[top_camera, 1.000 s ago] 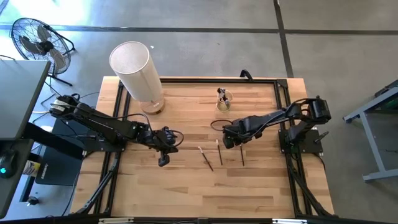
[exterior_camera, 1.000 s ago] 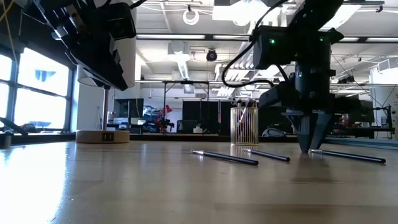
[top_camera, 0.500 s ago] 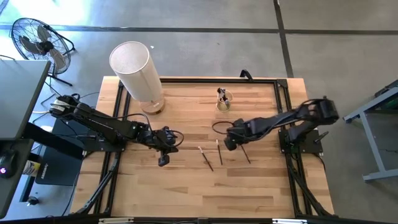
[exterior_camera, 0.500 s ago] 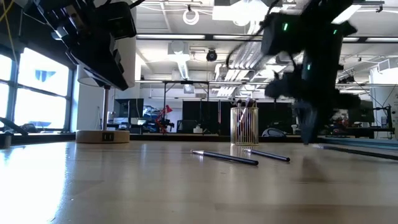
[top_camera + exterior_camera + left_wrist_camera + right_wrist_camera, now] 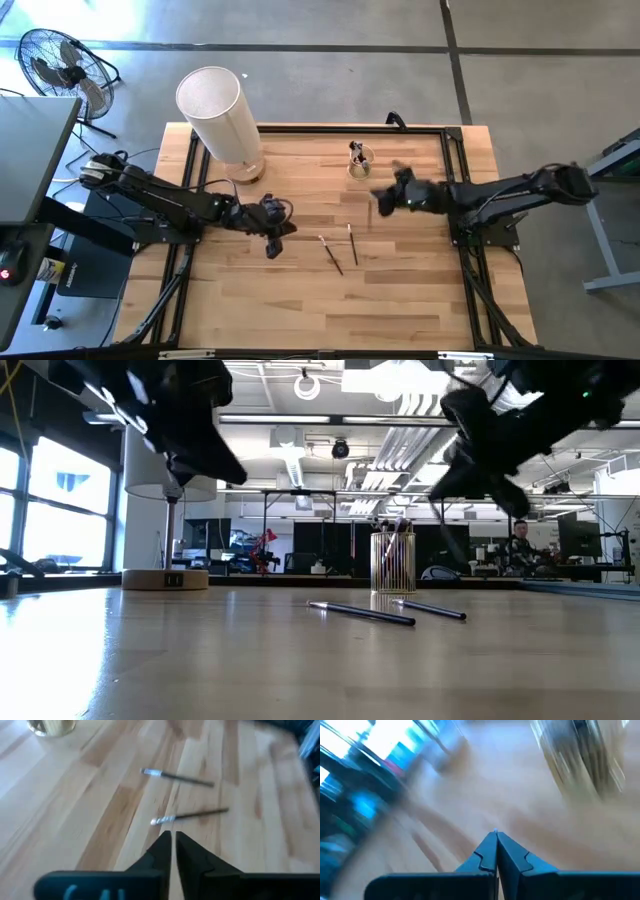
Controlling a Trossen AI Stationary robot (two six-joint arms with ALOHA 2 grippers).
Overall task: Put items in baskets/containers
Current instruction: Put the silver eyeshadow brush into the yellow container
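Two thin dark makeup brushes lie flat on the wooden table, also in the low view and the left wrist view. The small gold wire cup stands at the far side with several brushes upright in it. My right gripper is shut, raised over the table just short of the cup. My left gripper is shut and empty above the table, left of the two brushes. My right gripper is shut on a third makeup brush, which no longer lies on the table. Blur and the gripper itself hide the place of contact, so the part and the hold cannot be told. The gripper is lifted clear of the table.
A tall white cylinder on a wooden base stands at the table's far left. A dark frame runs along the table's edges. A fan stands on the floor beyond the left side.
My right gripper has taken the rightmost brush by its far end, swung it askew, lifted it off the table, and gone up and toward the far edge, near the cup. My left gripper has shifted slightly toward the table's right. The other two brushes have stayed in place.
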